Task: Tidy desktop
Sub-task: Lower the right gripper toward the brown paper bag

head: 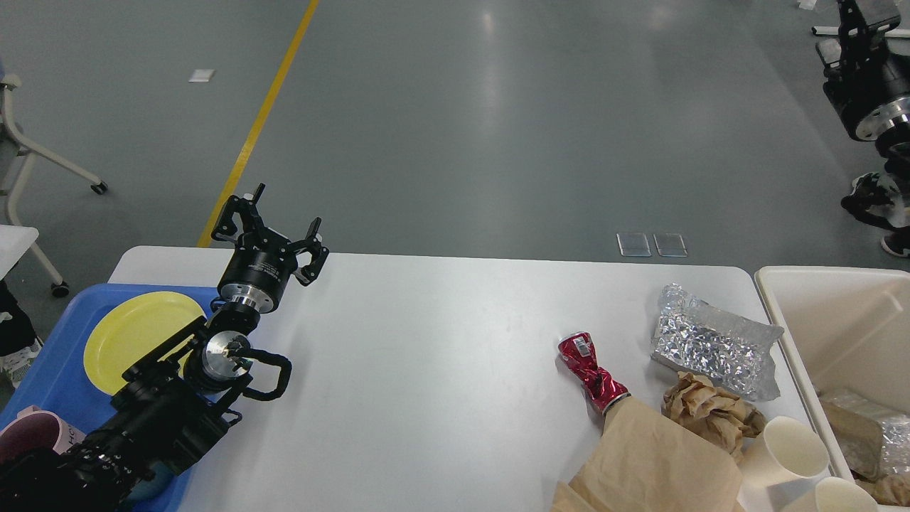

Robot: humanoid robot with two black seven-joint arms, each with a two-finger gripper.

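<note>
White table (441, 341): carries crushed red can (591, 372), foil bag (714, 345).
Left gripper (274, 231): fingers spread, empty.
Right gripper: raised high.

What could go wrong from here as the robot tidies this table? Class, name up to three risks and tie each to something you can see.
1. The crushed red can lies on its side, half tucked under the brown paper bag; pulling it could drag the bag.
2. The paper cup lies tipped beside the cream bin near the table's front edge and might roll off if nudged.
3. The left hand hangs open above the far left of the desktop, far from the litter; a long sweep could clip the yellow plate.
</note>
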